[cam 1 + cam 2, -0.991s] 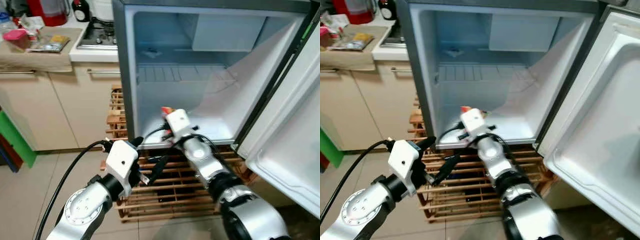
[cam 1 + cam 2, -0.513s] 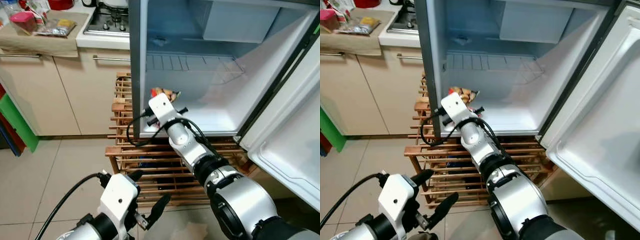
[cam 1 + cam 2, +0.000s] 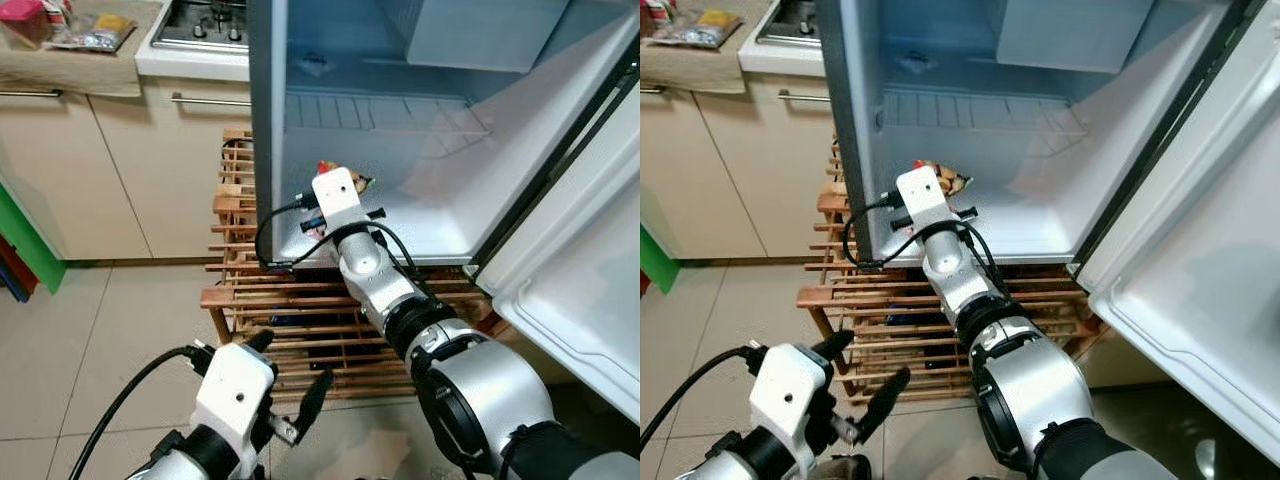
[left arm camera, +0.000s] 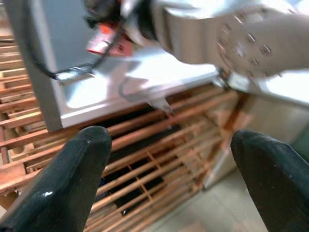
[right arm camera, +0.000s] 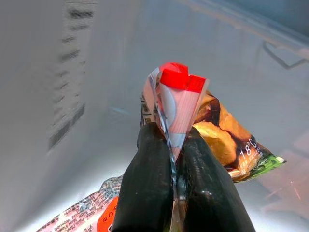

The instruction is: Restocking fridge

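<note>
- My left tool (image 3: 290, 400) hangs low over the floor, near the wooden rack (image 3: 300, 320), fingers spread and holding nothing.
- My right tool (image 5: 173, 159) reaches into the open fridge (image 3: 400, 120), clenched on a snack packet (image 5: 193, 121) just above the fridge floor, left side.

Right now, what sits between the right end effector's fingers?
The food packet, pinched at its edge by the right end effector inside the fridge; the right wrist view shows it.

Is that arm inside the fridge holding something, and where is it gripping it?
Yes: the right gripper pinches a food packet by its edge, just below the red corner.
</note>
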Controlling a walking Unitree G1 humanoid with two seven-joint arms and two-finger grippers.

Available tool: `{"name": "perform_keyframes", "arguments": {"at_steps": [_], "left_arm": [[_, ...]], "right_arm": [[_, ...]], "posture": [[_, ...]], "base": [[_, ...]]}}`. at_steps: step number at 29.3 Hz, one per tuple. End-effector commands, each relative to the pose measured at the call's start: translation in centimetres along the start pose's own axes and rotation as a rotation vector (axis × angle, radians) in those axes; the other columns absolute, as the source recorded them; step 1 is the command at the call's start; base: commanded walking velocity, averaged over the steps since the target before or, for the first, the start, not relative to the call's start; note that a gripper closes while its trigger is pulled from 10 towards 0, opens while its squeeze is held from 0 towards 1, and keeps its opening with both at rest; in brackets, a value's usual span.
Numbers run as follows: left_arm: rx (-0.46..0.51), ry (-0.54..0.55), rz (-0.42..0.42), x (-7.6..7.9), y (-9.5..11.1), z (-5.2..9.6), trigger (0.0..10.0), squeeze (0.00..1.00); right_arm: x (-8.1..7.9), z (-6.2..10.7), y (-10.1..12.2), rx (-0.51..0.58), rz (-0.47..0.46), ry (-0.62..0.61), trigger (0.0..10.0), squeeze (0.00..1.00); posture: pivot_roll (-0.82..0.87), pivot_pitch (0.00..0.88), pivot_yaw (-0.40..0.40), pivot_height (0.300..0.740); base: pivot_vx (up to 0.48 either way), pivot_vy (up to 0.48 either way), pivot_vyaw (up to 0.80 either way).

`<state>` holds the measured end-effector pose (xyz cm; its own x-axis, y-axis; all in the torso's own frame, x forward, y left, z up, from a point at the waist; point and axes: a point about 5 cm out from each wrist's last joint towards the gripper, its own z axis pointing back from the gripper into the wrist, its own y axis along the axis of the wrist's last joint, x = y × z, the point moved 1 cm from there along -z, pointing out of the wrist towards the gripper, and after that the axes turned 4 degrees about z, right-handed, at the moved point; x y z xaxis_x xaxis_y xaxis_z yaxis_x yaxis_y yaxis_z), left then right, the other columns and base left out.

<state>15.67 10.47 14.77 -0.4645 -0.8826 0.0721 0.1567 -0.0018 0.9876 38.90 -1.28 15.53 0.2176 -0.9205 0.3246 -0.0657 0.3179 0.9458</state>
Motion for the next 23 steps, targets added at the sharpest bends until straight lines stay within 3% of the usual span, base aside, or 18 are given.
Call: {"name": "perform_keyframes", "arguments": {"at_steps": [1, 7, 19, 23], "left_arm": [[0.037, 0.032, 0.023, -0.1, 0.5, 0.1, 10.0, 0.0], [0.058, 0.088, 0.034, 0.0, 0.7, 0.8, 10.0, 0.0], [0.059, 0.123, 0.016, 0.1, 0.7, 0.8, 10.0, 0.0], [0.06, 0.132, 0.01, 0.3, 0.6, 0.7, 10.0, 0.0]], "right_arm": [[-0.2, -0.1, 0.3, -0.007, -0.035, -0.009, 0.0, 0.0], [0.9, -0.2, -0.2, -0.026, -0.039, -0.027, 0.0, 0.0], [1.6, -0.4, -0.4, -0.051, -0.05, -0.032, 0.0, 0.0], [1.0, -0.2, -0.9, -0.087, -0.092, 0.005, 0.0, 0.0]], "posture": [[0.25, 0.17, -0.094, 0.74], [0.26, 0.178, -0.099, 0.74], [0.26, 0.184, -0.114, 0.74], [0.26, 0.187, -0.118, 0.74]], "base": [[0.368, 0.0, 0.0], [0.445, 0.0, 0.0], [0.45, 0.0, 0.0], [0.0, 0.0, 0.0]]}}
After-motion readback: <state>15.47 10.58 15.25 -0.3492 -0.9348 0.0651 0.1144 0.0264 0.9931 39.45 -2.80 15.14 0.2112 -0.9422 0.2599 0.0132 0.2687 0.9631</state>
